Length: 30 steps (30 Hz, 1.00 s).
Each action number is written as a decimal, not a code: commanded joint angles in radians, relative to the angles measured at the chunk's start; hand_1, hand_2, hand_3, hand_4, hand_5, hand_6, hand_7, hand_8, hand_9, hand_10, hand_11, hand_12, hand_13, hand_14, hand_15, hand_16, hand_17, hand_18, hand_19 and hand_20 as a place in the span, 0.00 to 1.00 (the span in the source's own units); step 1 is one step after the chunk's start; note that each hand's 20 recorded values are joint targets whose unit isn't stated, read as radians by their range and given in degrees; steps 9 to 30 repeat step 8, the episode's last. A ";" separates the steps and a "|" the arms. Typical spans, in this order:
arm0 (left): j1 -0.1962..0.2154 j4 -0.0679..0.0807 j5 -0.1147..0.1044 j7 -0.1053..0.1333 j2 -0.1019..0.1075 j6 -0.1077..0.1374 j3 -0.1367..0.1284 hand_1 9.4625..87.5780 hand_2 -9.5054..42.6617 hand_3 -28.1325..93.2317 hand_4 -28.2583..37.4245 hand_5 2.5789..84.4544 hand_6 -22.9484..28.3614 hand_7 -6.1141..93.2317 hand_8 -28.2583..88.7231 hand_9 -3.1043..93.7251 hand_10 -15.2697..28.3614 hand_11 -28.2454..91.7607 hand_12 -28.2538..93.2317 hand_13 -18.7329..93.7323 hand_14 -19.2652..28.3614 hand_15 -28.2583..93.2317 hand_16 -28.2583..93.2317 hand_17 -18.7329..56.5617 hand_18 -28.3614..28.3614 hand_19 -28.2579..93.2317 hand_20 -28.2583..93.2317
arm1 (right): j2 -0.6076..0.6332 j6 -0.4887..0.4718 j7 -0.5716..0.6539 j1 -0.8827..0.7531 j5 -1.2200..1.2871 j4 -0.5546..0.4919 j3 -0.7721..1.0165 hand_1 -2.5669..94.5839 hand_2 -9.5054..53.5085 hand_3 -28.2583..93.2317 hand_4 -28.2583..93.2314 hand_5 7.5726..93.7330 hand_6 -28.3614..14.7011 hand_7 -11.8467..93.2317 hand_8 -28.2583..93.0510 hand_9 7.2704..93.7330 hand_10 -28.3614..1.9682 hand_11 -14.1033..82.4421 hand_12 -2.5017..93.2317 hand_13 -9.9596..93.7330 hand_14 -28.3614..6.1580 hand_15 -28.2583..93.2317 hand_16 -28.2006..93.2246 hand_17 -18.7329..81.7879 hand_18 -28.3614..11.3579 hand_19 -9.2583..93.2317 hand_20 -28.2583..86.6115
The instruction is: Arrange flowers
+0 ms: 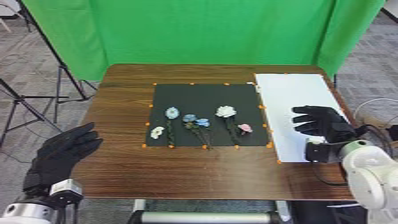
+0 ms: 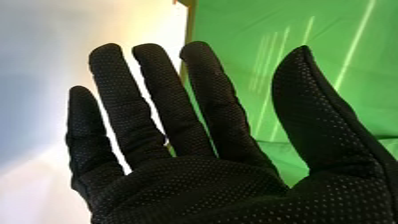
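The flowers lie on the black mat (image 1: 200, 93). The small white flower (image 1: 157, 132) is near its left edge, just beside the stem of the pale blue flower (image 1: 172, 113). The blue flowers (image 1: 202, 122) lie in the middle, stems toward the robot; right of them is the big white flower (image 1: 226, 111), then the pink flower (image 1: 245, 128), nearer the robot. Orange dots (image 1: 236, 147) edge the mat. Just beside it, on the right, is the white sheet (image 1: 289, 92). The right hand (image 1: 330, 124) is over that sheet, fingers straight and apart, holding nothing. The left hand (image 1: 55, 155) is at the left edge of the table (image 1: 169, 177), fingers extended, also holding nothing. Beyond the table hangs a green curtain (image 1: 204, 30).
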 commanded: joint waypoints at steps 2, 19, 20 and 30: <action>0.004 0.004 0.004 -0.034 -0.015 -0.031 -0.011 0.23 0.28 0.90 0.24 0.55 0.72 0.18 0.18 0.43 0.86 0.54 0.32 0.42 1.00 0.72 0.14 0.15 0.91 0.71 0.40 | 0.002 -0.019 -0.005 0.011 0.002 -0.002 -0.013 0.21 0.30 0.94 0.02 0.52 0.57 0.26 0.14 0.52 0.32 0.33 0.19 0.44 0.17 0.65 0.33 0.19 0.08 0.65 0.41; 0.003 0.003 0.005 -0.040 -0.021 -0.034 -0.008 0.23 0.28 0.89 0.24 0.55 0.72 0.18 0.18 0.43 0.85 0.52 0.32 0.41 0.99 0.70 0.14 0.14 0.91 0.70 0.39 | 0.005 -0.001 -0.027 0.004 0.000 -0.003 -0.014 0.21 0.30 0.95 0.02 0.52 0.58 0.26 0.13 0.51 0.36 0.32 0.18 0.43 0.18 0.64 0.33 0.19 0.09 0.64 0.41; 0.003 0.003 0.005 -0.040 -0.021 -0.034 -0.008 0.23 0.28 0.89 0.24 0.55 0.72 0.18 0.18 0.43 0.85 0.52 0.32 0.41 0.99 0.70 0.14 0.14 0.91 0.70 0.39 | 0.005 -0.001 -0.027 0.004 0.000 -0.003 -0.014 0.21 0.30 0.95 0.02 0.52 0.58 0.26 0.13 0.51 0.36 0.32 0.18 0.43 0.18 0.64 0.33 0.19 0.09 0.64 0.41; 0.003 0.003 0.005 -0.040 -0.021 -0.034 -0.008 0.23 0.28 0.89 0.24 0.55 0.72 0.18 0.18 0.43 0.85 0.52 0.32 0.41 0.99 0.70 0.14 0.14 0.91 0.70 0.39 | 0.005 -0.001 -0.027 0.004 0.000 -0.003 -0.014 0.21 0.30 0.95 0.02 0.52 0.58 0.26 0.13 0.51 0.36 0.32 0.18 0.43 0.18 0.64 0.33 0.19 0.09 0.64 0.41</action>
